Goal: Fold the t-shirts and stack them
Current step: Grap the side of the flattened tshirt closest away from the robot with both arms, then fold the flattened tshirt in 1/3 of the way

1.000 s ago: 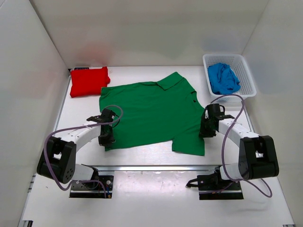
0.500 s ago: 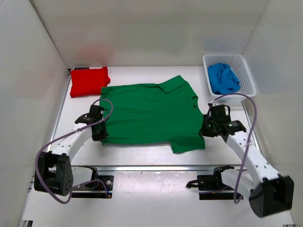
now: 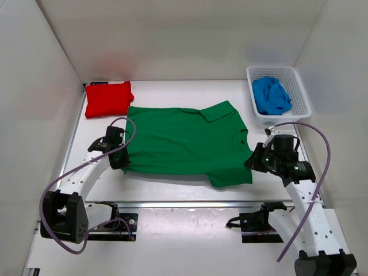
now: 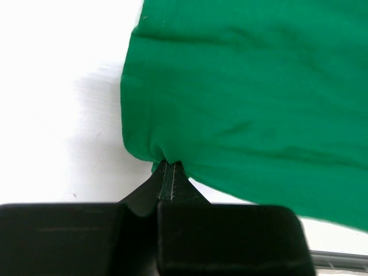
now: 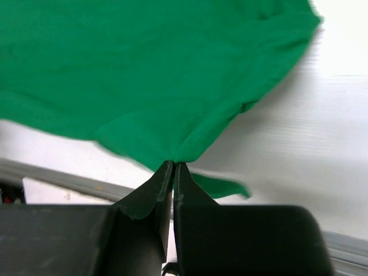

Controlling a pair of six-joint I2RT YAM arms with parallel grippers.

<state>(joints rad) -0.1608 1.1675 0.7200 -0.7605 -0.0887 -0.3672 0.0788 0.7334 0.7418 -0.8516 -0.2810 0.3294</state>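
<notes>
The green collared shirt (image 3: 184, 144) lies spread across the middle of the white table (image 3: 172, 192). A white mesh basket (image 3: 305, 103) at the far right corner holds the crumpled blue shirt (image 3: 271, 96). The folded red shirt (image 3: 108, 99) sits at the far left corner. The left gripper (image 4: 171, 172) is clamped on the green shirt's near left corner, and the right gripper (image 5: 173, 169) is clamped on its near right edge.

A white plastic mesh basket (image 3: 301, 95) is seen at the far right corner of a white table (image 3: 172, 187), set close beside the right-hand wall panel (image 3: 336, 86). The table is enclosed on three sides by plain white panels. A metal rail (image 3: 190, 203) is laid across its near edge.
</notes>
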